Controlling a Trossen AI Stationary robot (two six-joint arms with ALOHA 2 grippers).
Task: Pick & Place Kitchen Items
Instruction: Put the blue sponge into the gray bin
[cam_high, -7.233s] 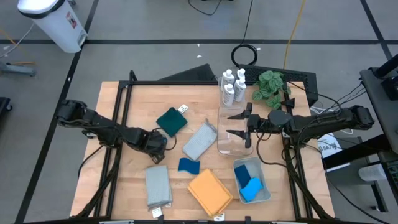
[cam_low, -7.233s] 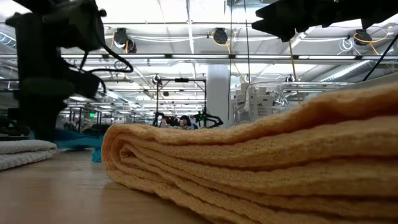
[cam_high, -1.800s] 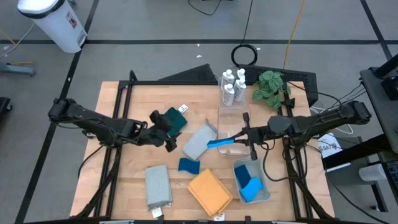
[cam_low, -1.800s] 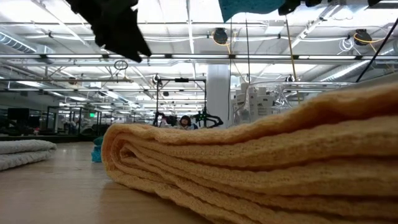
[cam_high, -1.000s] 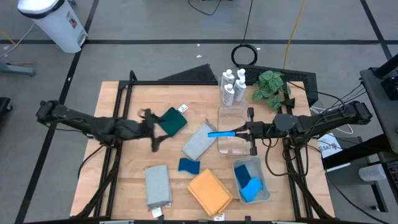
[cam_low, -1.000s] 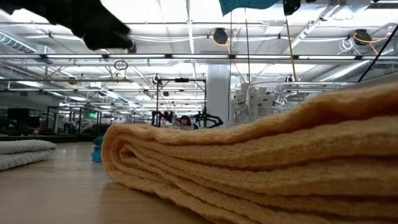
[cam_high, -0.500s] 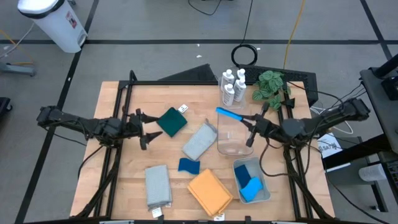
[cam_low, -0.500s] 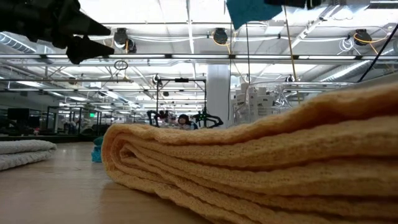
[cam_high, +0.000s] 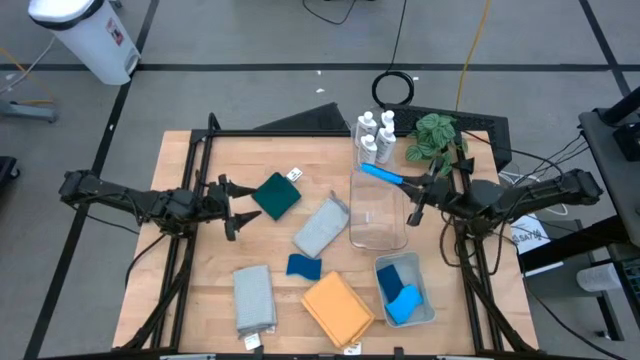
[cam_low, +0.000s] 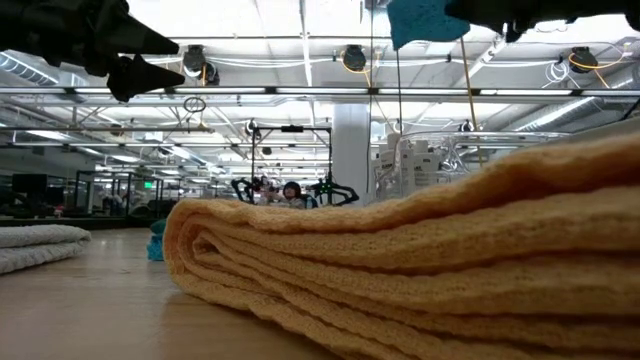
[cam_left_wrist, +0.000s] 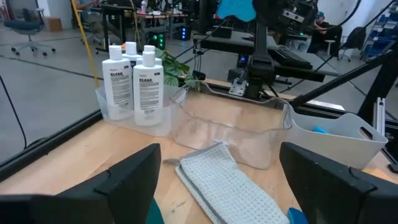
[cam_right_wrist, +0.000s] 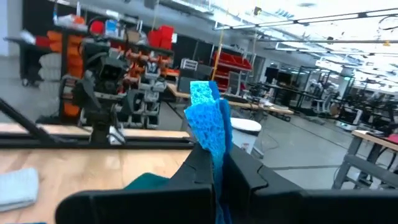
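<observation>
My right gripper (cam_high: 402, 184) is shut on a blue sponge (cam_high: 380, 174) high above the far end of the clear bin (cam_high: 378, 215); the low view shows that sponge (cam_low: 420, 20) well off the table. My left gripper (cam_high: 230, 207) hangs open at the table's left, next to the dark teal cloth (cam_high: 275, 195), with nothing between its fingers. Flat on the table lie two grey cloths (cam_high: 320, 228) (cam_high: 254, 298), an orange cloth (cam_high: 337, 306) and another blue sponge (cam_high: 304, 266). White bottles (cam_high: 372, 138) stand at the far edge. My right gripper pinches the blue sponge by one end (cam_right_wrist: 213, 155) between its two fingers (cam_right_wrist: 198, 167). The fingers reach in from the table's right, slanting toward the far left. The rest of the sponge (cam_right_wrist: 207, 115) sticks out past the fingertips, lifted clear of everything.
A pale tray (cam_high: 428, 300) at the near right holds blue sponges. A green plant (cam_high: 435, 135) stands behind the bin at the far right. The orange cloth (cam_low: 420, 260) fills most of the low view. Bare wood shows along the table's left side.
My right gripper has carried the blue sponge from over the bin's left edge toward the table's far edge and right, turning as it went; the sponge stays clear of the table. My left gripper has risen well above the table and opened wide.
</observation>
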